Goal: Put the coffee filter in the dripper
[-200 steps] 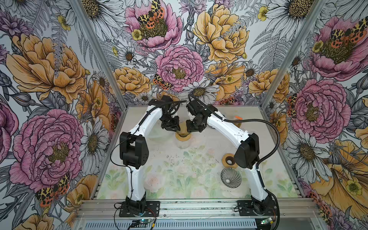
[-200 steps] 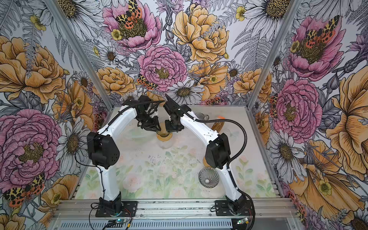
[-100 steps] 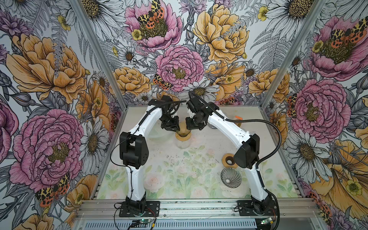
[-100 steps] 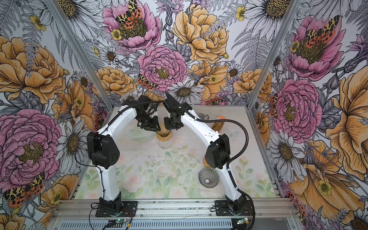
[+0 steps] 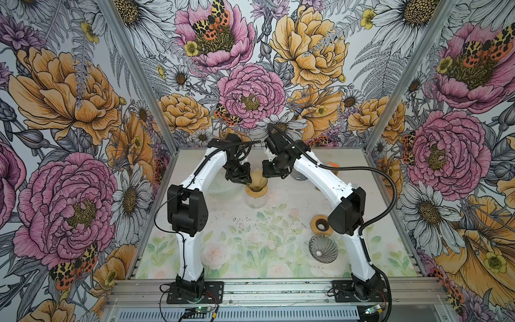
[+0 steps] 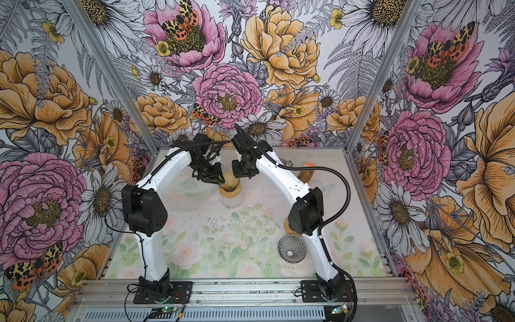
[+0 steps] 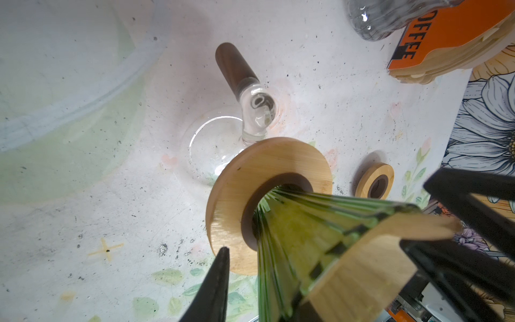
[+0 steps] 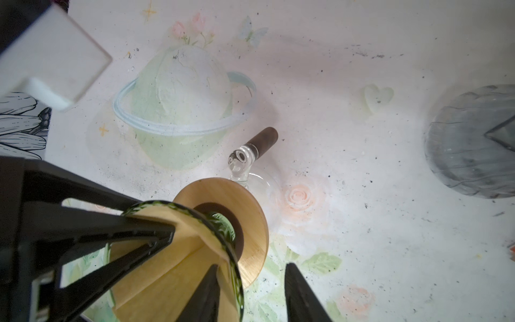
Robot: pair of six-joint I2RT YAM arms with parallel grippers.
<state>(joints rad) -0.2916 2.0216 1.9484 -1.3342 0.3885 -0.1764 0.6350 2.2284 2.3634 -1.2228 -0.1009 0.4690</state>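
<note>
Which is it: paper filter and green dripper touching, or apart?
Touching. The right wrist view shows the filter lying flat against the dripper's inside wall, with no gap.

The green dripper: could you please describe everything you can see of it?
The green dripper is a ribbed glass cone, upright, narrow end seated in a wooden ring atop a glass pot. A tan paper filter sits inside, poking above the rim. The left claw straddles that rim; the right claw is raised clear of it.

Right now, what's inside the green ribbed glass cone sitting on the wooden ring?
A tan paper filter sits inside the green glass cone. One black gripper finger dips in too. The cone's bottom is hidden, covered by the filter.
</note>
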